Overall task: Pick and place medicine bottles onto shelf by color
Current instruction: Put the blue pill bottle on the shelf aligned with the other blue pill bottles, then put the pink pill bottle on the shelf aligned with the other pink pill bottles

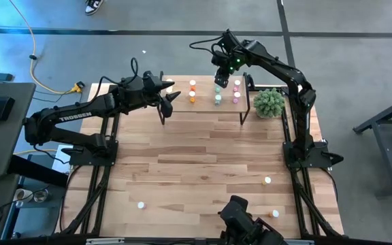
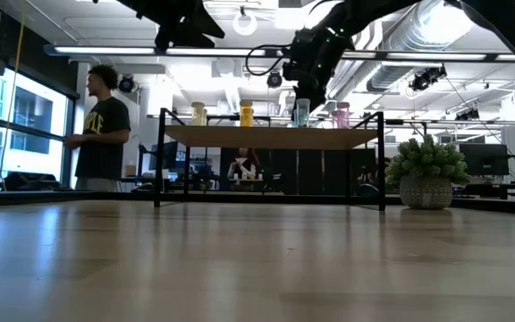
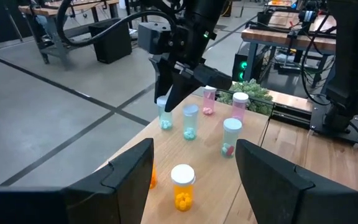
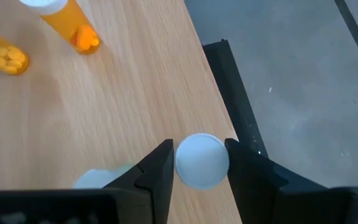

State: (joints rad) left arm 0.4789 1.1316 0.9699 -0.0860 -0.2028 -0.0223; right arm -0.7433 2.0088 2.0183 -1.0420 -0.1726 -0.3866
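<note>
High view: my right tool sits upper centre over the shelf, on the green bottle at the far end of the middle column. Orange bottles left of it, pink bottles right. Left tool hangs at the shelf's left end. Loose bottles lie on the counter, lower frame.

Low view: shelf mid-frame, bottles standing along it, right tool coming down on the green one.

Left wrist view: left tool's fingers spread wide, nothing between them; an orange bottle stands just ahead.

Right wrist view: fingers flank the bottle's white cap; contact or a sliver of gap, I can't tell.

Judgement: bottles are light, stiff, smooth plastic and tippy; I'd grip the sides just under the cap, gently.
</note>
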